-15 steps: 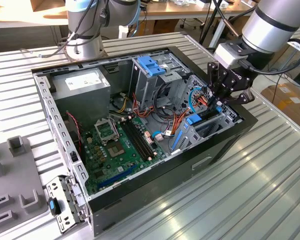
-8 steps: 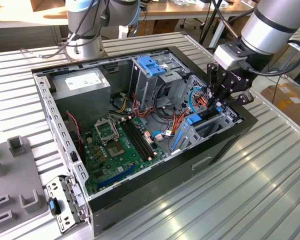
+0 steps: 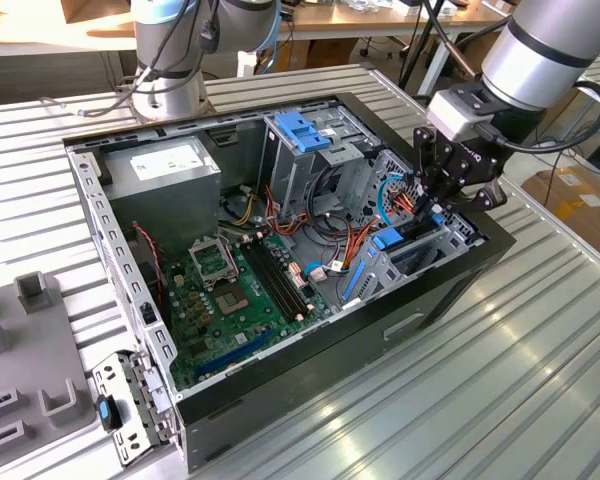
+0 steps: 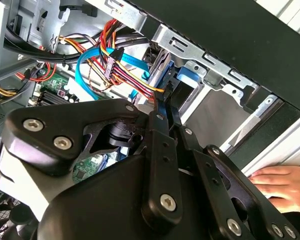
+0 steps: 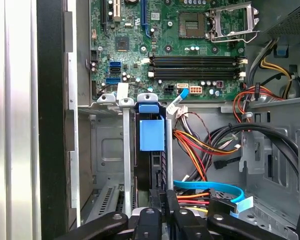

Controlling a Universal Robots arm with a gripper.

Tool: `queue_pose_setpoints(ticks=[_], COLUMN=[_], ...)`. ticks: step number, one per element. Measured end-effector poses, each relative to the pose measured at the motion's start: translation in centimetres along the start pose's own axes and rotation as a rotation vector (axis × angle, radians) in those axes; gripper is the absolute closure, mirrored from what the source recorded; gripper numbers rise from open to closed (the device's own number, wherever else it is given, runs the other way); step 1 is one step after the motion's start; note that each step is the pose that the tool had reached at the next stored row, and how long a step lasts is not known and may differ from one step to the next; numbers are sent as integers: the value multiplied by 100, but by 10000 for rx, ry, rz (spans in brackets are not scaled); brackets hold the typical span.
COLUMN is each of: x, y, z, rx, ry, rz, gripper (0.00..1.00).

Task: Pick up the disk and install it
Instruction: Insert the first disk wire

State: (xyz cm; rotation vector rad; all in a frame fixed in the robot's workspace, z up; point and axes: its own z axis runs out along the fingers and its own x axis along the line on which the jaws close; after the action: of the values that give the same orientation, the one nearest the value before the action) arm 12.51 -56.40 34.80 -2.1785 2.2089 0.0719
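Inside the open computer case [image 3: 450,290] on the ribbed metal tabletop [image 3: 460,400], the pincer [image 3: 432,207] reaches down at the corner nearest the exterior view's right, among orange and red wires. Its fingers [image 5: 166,197] are drawn close together on the rear edge of the disk [image 5: 155,165], grasping it, though the contact itself is partly hidden, so the grip looks firm rather than certain. In the first wrist view the disk stands on edge in a narrow slot of the grey bay [image 5: 107,150], between thin metal rails, its blue bracket tab [image 5: 151,134] at the end toward the motherboard [image 5: 175,45]. A blue flat cable [image 5: 210,187] curves just beside the pincer, with a bundle of orange and red wires [image 5: 200,142] above it. In the exterior view the blue-topped drive cage [image 3: 310,150] sits farther back, and the grey power supply [image 3: 165,175] lies in the far corner toward that view's left. A person's hand [image 4: 280,182] rests on the tabletop outside the case in the second wrist view.
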Motion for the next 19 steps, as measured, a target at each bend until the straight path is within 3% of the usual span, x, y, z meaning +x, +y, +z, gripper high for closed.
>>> queue_pose_setpoints(ticks=[19], x=[-10], y=[-5], z=[-7], rx=[2], ry=[5], rz=[38], gripper=[84])
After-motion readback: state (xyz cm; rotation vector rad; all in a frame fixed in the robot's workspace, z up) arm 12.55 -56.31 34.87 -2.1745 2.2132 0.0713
